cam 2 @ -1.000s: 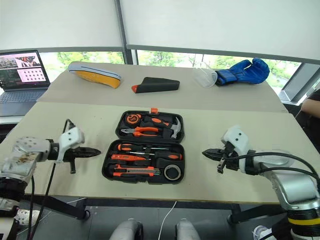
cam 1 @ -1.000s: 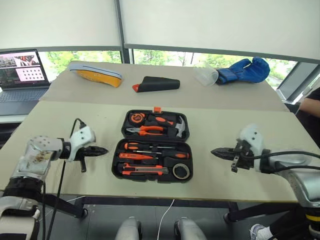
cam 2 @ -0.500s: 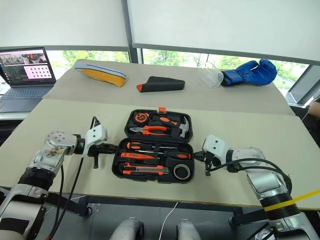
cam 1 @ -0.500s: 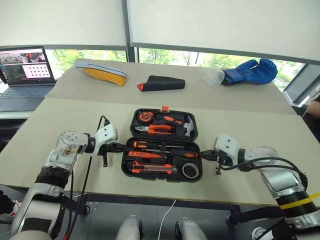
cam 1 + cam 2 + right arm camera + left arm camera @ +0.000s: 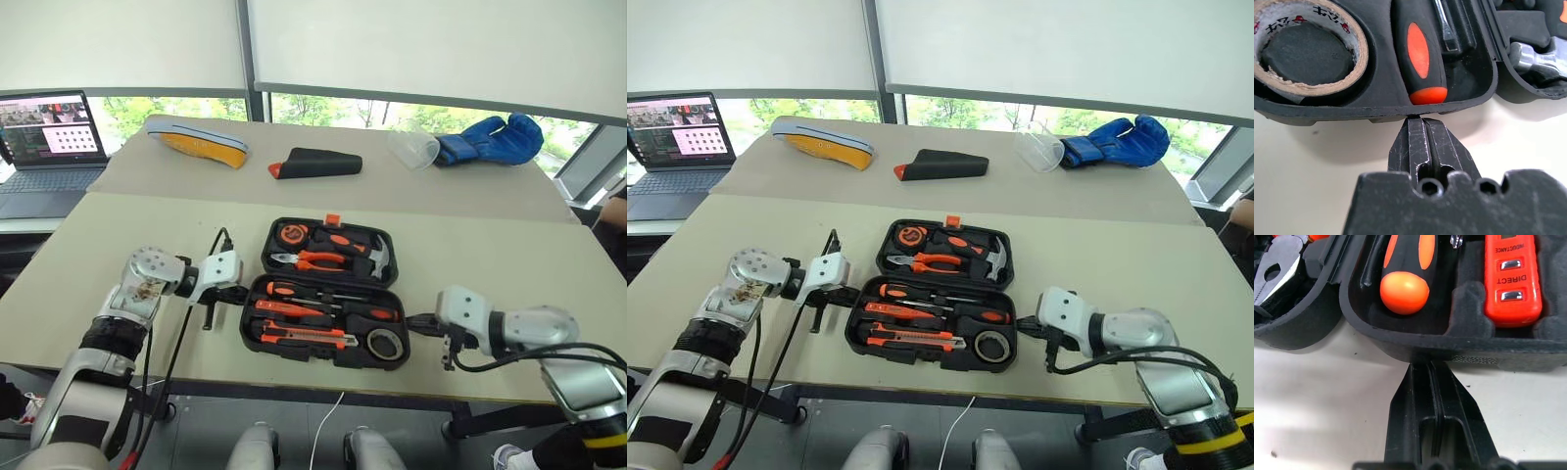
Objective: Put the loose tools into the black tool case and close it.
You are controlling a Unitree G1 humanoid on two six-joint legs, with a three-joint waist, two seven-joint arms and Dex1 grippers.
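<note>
The black tool case (image 5: 933, 305) is seen lying open on the front table (image 5: 1136, 264), with its orange latch (image 5: 951, 221) at the far edge. The tools are seated in the moulded slots: screwdrivers (image 5: 921, 292) and a utility knife (image 5: 911, 339) in the near half, a tape roll (image 5: 991, 346) in the near right corner, and pliers (image 5: 926, 261) and a hammer (image 5: 988, 257) in the far half. The left gripper (image 5: 1431, 369) is pressed shut, its tips set against the case's left wall. The right gripper (image 5: 1422, 122) is likewise closed on nothing, its tips touching the right wall just beside the tape roll. On the far table a black pouch (image 5: 940, 164) and a blue glove (image 5: 1112, 142) are placed
</note>
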